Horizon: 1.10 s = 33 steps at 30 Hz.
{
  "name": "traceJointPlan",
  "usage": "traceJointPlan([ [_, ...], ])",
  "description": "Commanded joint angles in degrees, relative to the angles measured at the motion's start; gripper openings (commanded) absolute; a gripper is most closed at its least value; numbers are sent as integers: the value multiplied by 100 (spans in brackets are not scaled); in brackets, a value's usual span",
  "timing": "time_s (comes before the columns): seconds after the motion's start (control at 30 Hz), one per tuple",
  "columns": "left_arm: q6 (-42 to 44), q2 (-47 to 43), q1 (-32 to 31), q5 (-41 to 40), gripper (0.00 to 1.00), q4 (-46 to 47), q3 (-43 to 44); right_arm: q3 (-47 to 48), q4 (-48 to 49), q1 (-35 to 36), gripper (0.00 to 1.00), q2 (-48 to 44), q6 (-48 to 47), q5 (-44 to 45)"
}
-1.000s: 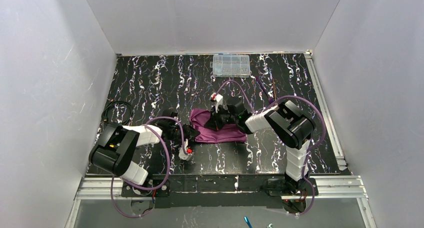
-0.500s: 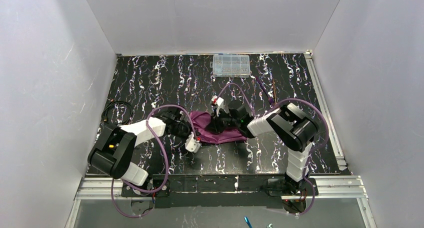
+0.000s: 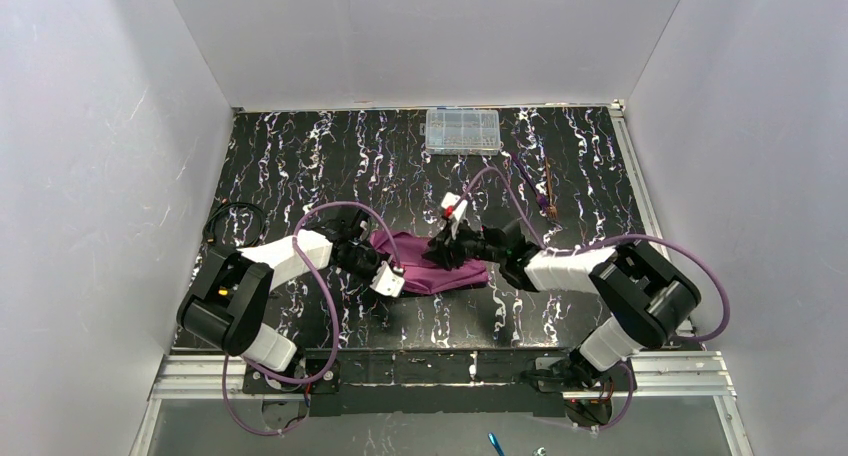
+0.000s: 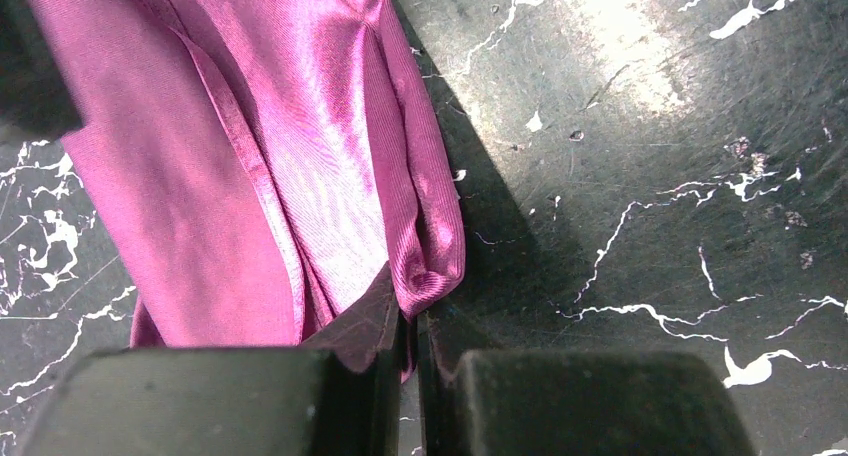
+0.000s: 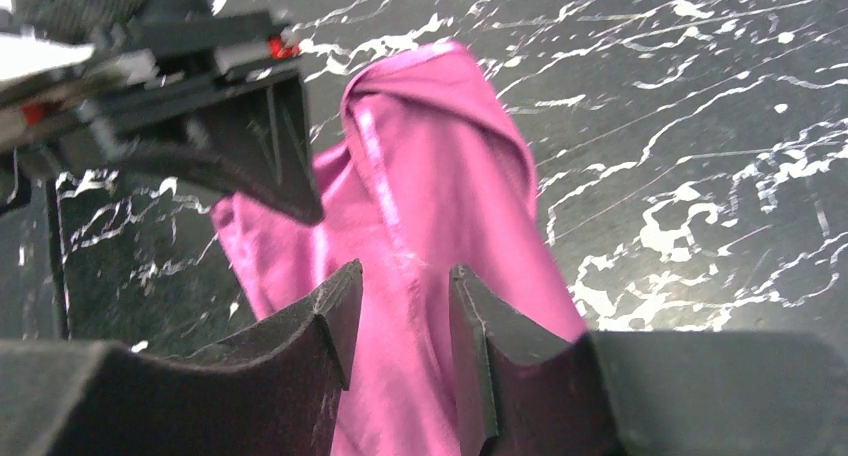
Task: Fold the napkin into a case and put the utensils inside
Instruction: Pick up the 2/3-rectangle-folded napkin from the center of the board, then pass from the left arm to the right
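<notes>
Top view: the napkin [image 3: 438, 274] lay bunched at the middle of the bench [image 3: 300, 156], between both arms, and the utensils [image 3: 546, 188] lay well apart near the far right edge.

Left wrist: the left pincer [image 4: 410, 316] pinched the napkin's edge.

Right wrist: the right pincer [image 5: 405, 286] stood spread above the cloth, with bare bench at its right.

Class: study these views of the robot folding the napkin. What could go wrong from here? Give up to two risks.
1. The left gripper pinches only a bunched edge of the napkin; a pull could slip it free or drag the whole cloth.
2. The right gripper hangs open over loose, rumpled folds, so closing may grab several layers and spoil the fold.
</notes>
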Motion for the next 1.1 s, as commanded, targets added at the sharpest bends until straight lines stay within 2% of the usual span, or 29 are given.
traceJointPlan([
  [0.0, -360, -7, -13, 110, 0, -141, 106, -369, 104, 376, 46, -329, -514, 342],
  [0.3, -653, -2, -13, 109, 0, -121, 186, -491, 324, 1196, 47, -304, -944, 1012],
  [0.37, -650, -8, -13, 117, 0, -106, 159, -536, 483, 1313, 57, -268, -975, 1078],
  [0.6, -613, -109, -14, 144, 0, -44, 56, -790, 940, 1491, 59, -215, -928, 1135],
  [0.67, -624, -143, -14, 142, 0, -46, 49, -894, 1006, 1505, 85, -244, -957, 1146],
  [0.7, -600, -157, -14, 134, 0, -61, 40, -944, 1054, 1511, 87, -258, -970, 1164],
  [1.07, -462, -235, -5, 169, 0, -259, 95, -666, 1182, 1720, 86, 329, -1325, 1268],
])
